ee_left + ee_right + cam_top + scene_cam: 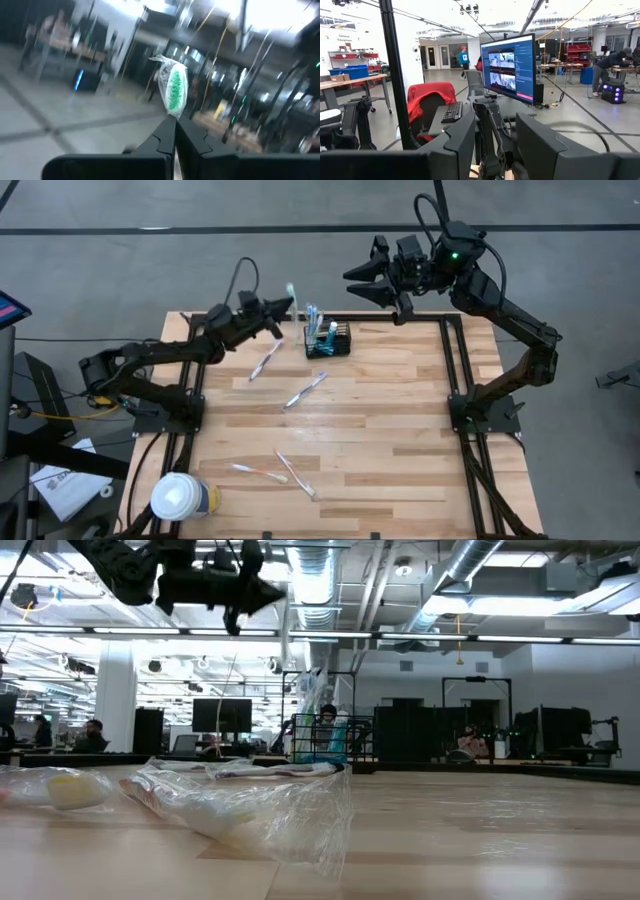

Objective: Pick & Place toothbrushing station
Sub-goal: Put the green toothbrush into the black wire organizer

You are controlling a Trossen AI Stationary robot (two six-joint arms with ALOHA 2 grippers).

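My left gripper (283, 315) was raised above the table's (400, 430) far edge, its fingers (167, 137) pressed together on a wrapped green-bristled toothbrush (173, 89), held head up. The black wire basket (328, 340), already holding brushes and tubes, sat just beside that gripper, toward my right. Four more wrapped toothbrushes (306, 389) lay flat on the wood, nearer my base. My right gripper (372, 282) hung beyond the table's far edge, fingers partly apart and holding nothing.

I'm seeing grey concrete floor (300, 270) surrounding the wooden table (380, 440) — strip lights (500, 638) are glowing under exposed ceiling ducts (480, 580), monitors (512, 67) standing far off.
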